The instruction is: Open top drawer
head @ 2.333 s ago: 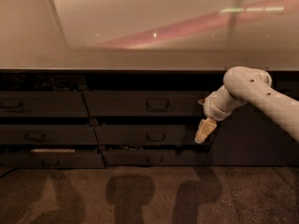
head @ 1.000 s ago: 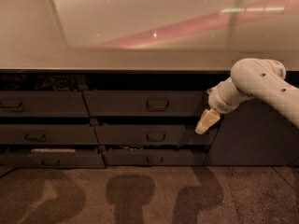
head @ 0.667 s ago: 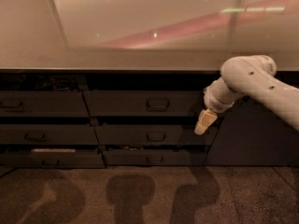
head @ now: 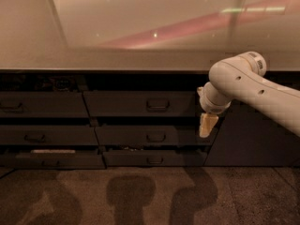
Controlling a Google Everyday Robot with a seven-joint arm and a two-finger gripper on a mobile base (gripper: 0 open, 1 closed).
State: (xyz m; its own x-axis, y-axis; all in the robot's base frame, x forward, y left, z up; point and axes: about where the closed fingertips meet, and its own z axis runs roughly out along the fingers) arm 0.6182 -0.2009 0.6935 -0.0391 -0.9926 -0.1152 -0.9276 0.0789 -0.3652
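Observation:
The top drawer is the wide dark grey front in the middle column, just under the countertop, with a small loop handle at its centre. A dark gap runs above its front. My gripper hangs pointing down at the drawer's right end, about level with the seam below it and well right of the handle. It touches nothing that I can make out. The white arm reaches in from the right.
Two shorter drawer fronts lie below the top one. Another drawer column stands to the left, its lowest showing a pale strip. A plain dark panel is on the right. The glossy countertop overhangs; carpet lies below.
The arm's elbow has swung left while the gripper stays near the drawer's right end, a little higher than at first. The drawers look unchanged.

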